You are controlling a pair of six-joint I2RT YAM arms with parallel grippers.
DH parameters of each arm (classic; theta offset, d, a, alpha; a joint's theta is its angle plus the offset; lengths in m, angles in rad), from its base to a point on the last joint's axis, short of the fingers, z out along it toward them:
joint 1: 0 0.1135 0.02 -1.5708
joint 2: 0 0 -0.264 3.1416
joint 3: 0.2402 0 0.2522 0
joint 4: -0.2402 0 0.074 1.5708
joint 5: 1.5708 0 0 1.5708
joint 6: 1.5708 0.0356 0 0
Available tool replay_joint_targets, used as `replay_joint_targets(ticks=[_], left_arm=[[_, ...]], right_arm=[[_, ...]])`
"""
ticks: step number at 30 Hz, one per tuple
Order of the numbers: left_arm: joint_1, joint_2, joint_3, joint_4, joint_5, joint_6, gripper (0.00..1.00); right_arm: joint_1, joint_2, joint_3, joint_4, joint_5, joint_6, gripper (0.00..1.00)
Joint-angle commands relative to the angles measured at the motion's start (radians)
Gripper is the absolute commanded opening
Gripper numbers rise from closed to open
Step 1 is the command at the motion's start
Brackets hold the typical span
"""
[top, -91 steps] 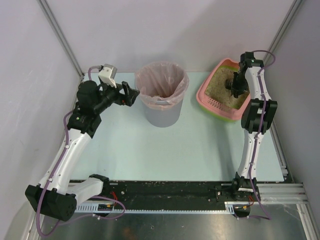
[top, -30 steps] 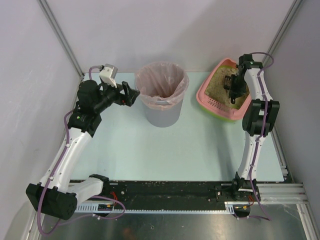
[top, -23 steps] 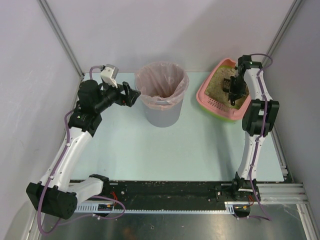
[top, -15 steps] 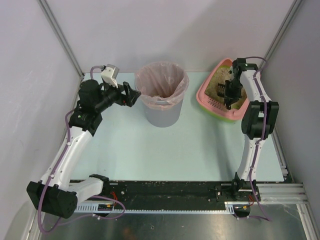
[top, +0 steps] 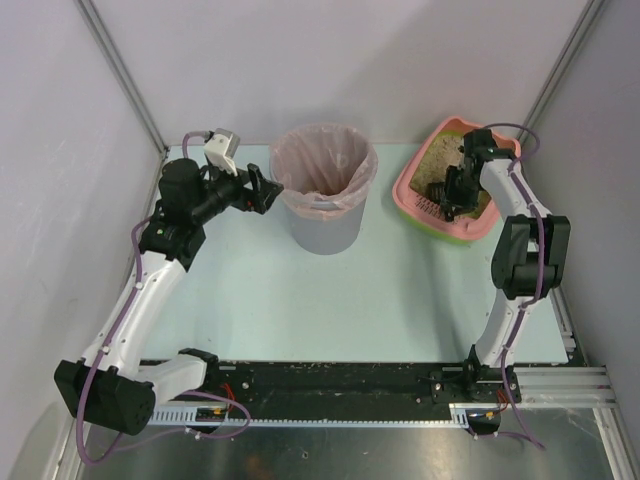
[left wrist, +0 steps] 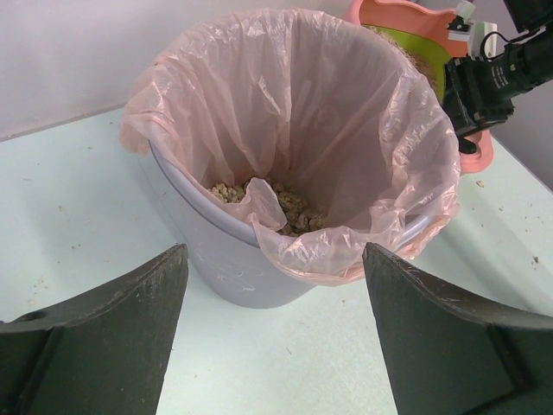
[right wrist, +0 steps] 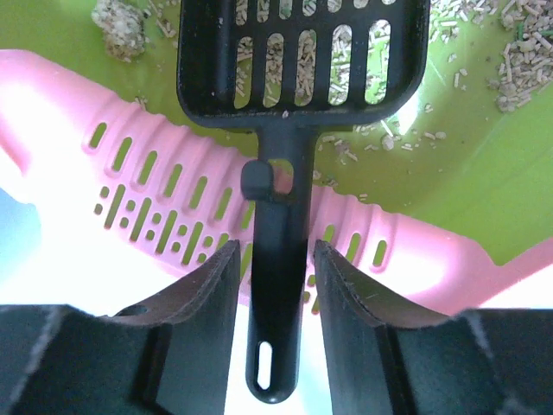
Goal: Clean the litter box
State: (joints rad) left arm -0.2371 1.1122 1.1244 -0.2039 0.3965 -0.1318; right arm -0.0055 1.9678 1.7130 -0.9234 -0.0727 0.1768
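Note:
The pink litter box [top: 405, 186] with its green inner rim and beige granules stands at the back right. My right gripper [top: 452, 190] is opening around the handle of the black slotted scoop [top: 437, 191]. In the right wrist view the scoop [right wrist: 302, 52] has its head over the green floor, and its handle crosses the slotted pink ledge [right wrist: 155, 199] of the box. A few granules show in the scoop, and a clump [right wrist: 121, 26] lies to its left. My left gripper [top: 262, 190] is open and empty, facing the bin.
The grey round bin [top: 325, 232] with a pinkish bag stands at the back centre. The left wrist view shows the bin [left wrist: 225, 259] with granules at the bottom of the bag. The right arm [left wrist: 492, 69] is to the right of the bin. Enclosure walls are close behind and beside the litter box.
My right gripper has swung the scoop left and toward the near slotted ledge of the litter box, with the wrist turning. The left arm has barely moved.

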Motion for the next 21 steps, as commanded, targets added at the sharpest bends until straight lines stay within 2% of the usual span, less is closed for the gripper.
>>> replay_joint_targets(ticks=[1,12,21], left_arm=[[-0.004,-0.022,0.000,0.023,0.027,0.003,0.86],[-0.004,-0.023,-0.002,0.023,0.019,0.004,0.87],[-0.004,-0.028,-0.002,0.024,0.019,0.006,0.87]], right_arm=[[0.030,-0.079,-0.120,0.156,0.036,0.035,0.47],[0.096,-0.274,-0.343,0.360,0.212,0.081,0.49],[0.156,-0.428,-0.550,0.621,0.370,0.150,0.52]])
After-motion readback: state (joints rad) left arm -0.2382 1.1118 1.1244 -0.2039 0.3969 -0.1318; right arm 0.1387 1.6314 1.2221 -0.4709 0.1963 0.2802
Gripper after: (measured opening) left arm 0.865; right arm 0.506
